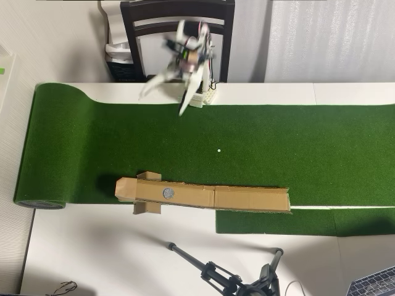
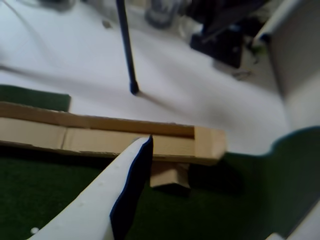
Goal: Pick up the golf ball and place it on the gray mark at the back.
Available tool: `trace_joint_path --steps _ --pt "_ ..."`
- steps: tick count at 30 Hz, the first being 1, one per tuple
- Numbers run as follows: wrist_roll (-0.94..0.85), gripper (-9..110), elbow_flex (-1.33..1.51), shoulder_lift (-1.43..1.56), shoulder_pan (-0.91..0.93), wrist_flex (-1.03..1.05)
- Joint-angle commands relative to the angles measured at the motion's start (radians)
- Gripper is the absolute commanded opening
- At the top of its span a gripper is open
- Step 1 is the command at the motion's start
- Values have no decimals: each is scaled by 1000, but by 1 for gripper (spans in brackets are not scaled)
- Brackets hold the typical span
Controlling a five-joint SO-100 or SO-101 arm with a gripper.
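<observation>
My gripper (image 1: 164, 98) is blurred at the back edge of the green turf (image 1: 92, 142), in front of the chair. Its two white fingers are spread apart with nothing between them. In the wrist view one white finger (image 2: 85, 210) with a dark pad points at the cardboard ramp (image 2: 100, 137). A round gray mark (image 1: 168, 193) sits in the ramp (image 1: 247, 198) near its left end in the overhead view; in the wrist view the finger hides it. A tiny white dot (image 1: 218, 150) lies on the turf mid-mat, also in the wrist view (image 2: 34, 231). I see no clear golf ball.
A dark chair (image 1: 179, 12) stands behind the arm. A black tripod (image 1: 216, 271) stands on the white table in front of the ramp, its leg (image 2: 127, 50) in the wrist view. The turf is rolled up at the left end (image 1: 37, 200). A laptop corner (image 1: 376, 283) shows at bottom right.
</observation>
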Motion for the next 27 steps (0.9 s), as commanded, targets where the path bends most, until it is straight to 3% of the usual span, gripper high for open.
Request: trace_joint_path --steps 1,15,24,27 --pt "-6 53 -31 155 11 32" --pt "6 53 695 853 14 8" --pt "14 53 1258 1362 14 -183" --pt "49 53 1370 1367 14 -221"
